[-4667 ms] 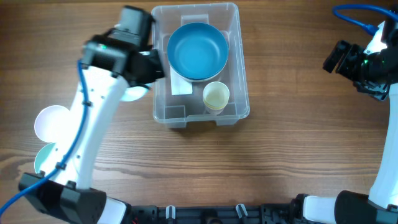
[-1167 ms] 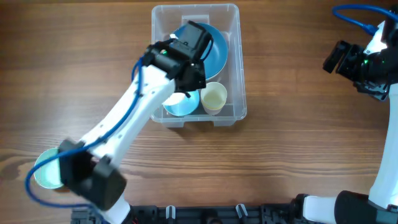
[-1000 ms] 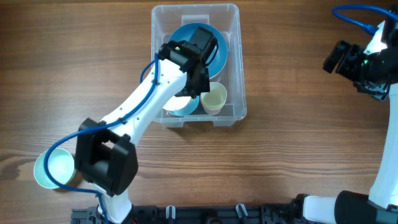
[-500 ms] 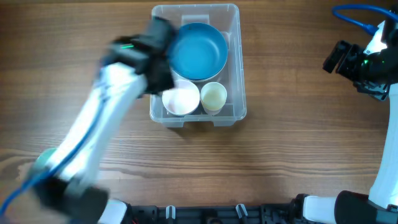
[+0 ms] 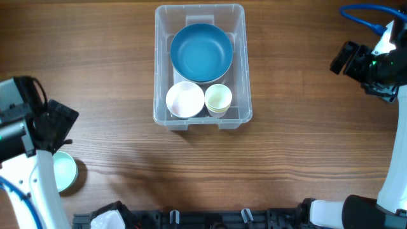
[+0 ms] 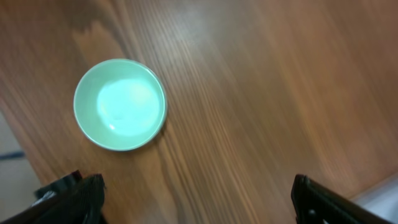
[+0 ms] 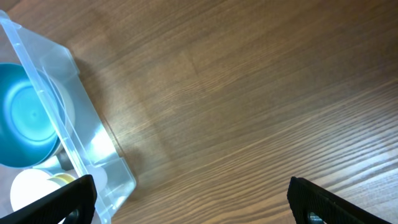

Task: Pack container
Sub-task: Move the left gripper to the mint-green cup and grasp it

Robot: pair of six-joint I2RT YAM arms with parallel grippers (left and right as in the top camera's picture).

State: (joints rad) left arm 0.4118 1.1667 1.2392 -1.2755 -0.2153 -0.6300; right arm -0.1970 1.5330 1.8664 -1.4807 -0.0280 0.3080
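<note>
- The container (image 5: 243, 60), a clear plastic bin, is found at the far middle of the table (image 5: 305, 152). A blue bowl (image 5: 201, 52) is held in its far part. A white bowl (image 5: 185, 100) and a pale yellow cup (image 5: 218, 99) are set side by side in its near part.
- One piece is not yet packed: a mint bowl (image 6: 120, 104), set upright on the wood at the near left, well apart from the container.
- The left gripper (image 6: 196, 186) is held above that bowl, fingers spread wide, nothing between them.
- The right gripper (image 7: 189, 186) is likewise spread and empty, held off at the far right.
- Fetching the mint bowl is judged the step in hand. It would best be done with one finger lowered inside the rim and one outside, so that the wall is pinched.
- Little bare floor is left in the container, so nesting in the blue bowl is advised, with release made low.
- No brand or writing can be read.
</note>
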